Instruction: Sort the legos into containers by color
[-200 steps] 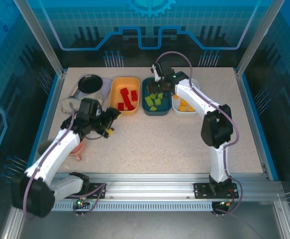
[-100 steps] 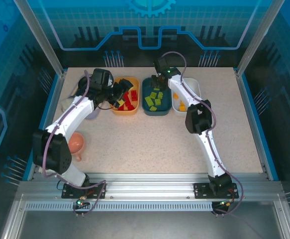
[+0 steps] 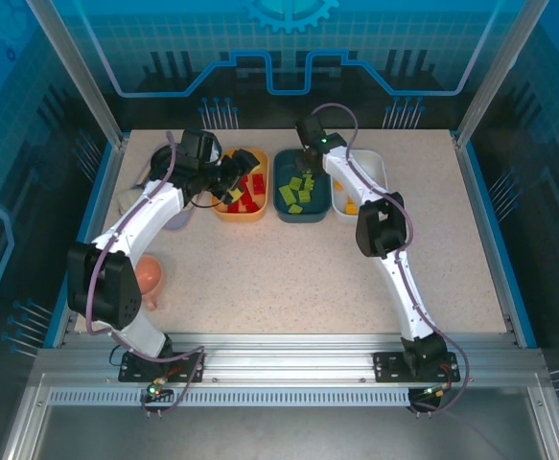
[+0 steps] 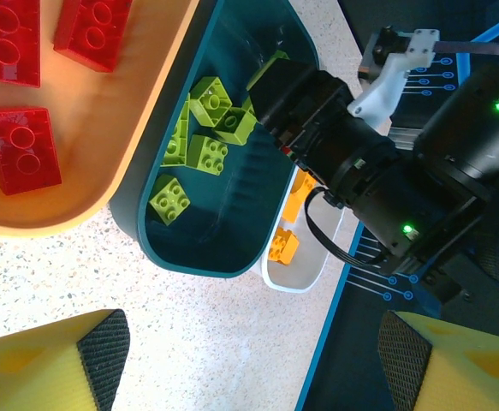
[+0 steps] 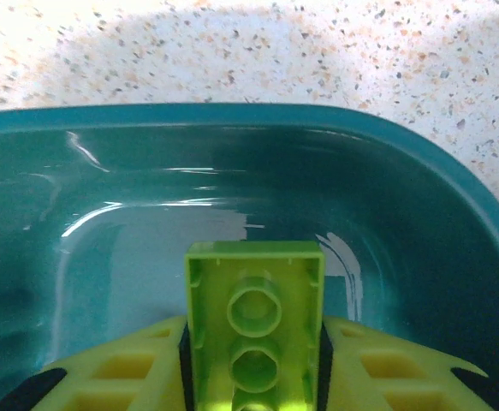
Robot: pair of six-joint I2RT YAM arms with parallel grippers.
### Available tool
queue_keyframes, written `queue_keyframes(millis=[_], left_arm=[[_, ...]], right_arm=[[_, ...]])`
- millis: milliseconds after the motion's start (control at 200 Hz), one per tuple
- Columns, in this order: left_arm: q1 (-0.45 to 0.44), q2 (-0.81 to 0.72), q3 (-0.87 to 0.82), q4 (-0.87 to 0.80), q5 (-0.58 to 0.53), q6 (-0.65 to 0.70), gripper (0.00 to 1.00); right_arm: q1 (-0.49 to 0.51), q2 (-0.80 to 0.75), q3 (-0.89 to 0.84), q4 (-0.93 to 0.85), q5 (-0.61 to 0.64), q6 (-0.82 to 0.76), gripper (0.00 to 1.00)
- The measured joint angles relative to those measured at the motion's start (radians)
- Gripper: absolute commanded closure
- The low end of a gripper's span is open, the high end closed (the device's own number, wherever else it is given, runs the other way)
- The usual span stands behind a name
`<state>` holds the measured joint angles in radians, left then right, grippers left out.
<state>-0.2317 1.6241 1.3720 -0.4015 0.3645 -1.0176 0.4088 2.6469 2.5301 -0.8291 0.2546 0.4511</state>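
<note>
Right gripper (image 5: 253,377), closed on a single light green studded plastic brick (image 5: 253,312); the brick is clamped between the two yellow-green fingers (image 5: 103,377), hollow underside facing the wrist camera, over the far end of the dark teal rounded-rectangle plastic bin (image 5: 146,257); whether it touches the bin floor cannot be told. Seen from above, the right gripper (image 3: 307,174) points down at the far end of the teal bin (image 3: 303,217), the middle one of three bins set in a row along the far side of the speckled beige tabletop (image 3: 289,278); several loose green bricks (image 4: 206,154) lie on the teal bin's floor.

Left gripper (image 4: 253,364), jaws wide apart and holding nothing; its yellow pads (image 4: 35,368), faced in ribbed black, stand at the lower corners of the left wrist view with bare tabletop between them. Seen from above, the left gripper (image 3: 229,184) is over the orange-yellow rounded-rectangle plastic bin (image 3: 231,214), leftmost of the row; red plastic bricks (image 4: 18,158) lie inside the orange-yellow bin. Yellow-orange plastic bricks (image 4: 283,247) lie in the white rounded-rectangle plastic bin (image 4: 305,278), rightmost of the row and just beside the teal bin.

Toward the left edge of the tabletop: a salmon-pink cup (image 3: 150,276), near; a crumpled beige cloth (image 3: 130,201), farther back.
</note>
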Motion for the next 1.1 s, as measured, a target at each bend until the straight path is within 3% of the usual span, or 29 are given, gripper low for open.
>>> queue_keyframes(millis=[385,580,655,910,1100], left_arm=[[0.000,0.000,-0.001,0.003,0.000,0.000,0.20],[0.000,0.000,-0.005,0.010,0.000,0.000,0.20],[0.000,0.000,-0.010,0.012,0.000,0.000,0.20],[-0.009,-0.021,-0.039,0.012,0.000,0.000,0.20],[-0.014,-0.056,-0.066,0.011,-0.002,0.000,0.20]], right_arm=[[0.006,0.005,0.007,-0.016,0.014,-0.029,0.61],[0.018,0.005,0.009,-0.057,0.026,-0.010,0.35],[0.020,0.005,0.009,-0.062,0.025,-0.011,0.31],[0.021,-0.019,0.010,-0.070,0.026,-0.023,0.41],[0.026,-0.122,-0.009,-0.070,0.027,-0.035,0.46]])
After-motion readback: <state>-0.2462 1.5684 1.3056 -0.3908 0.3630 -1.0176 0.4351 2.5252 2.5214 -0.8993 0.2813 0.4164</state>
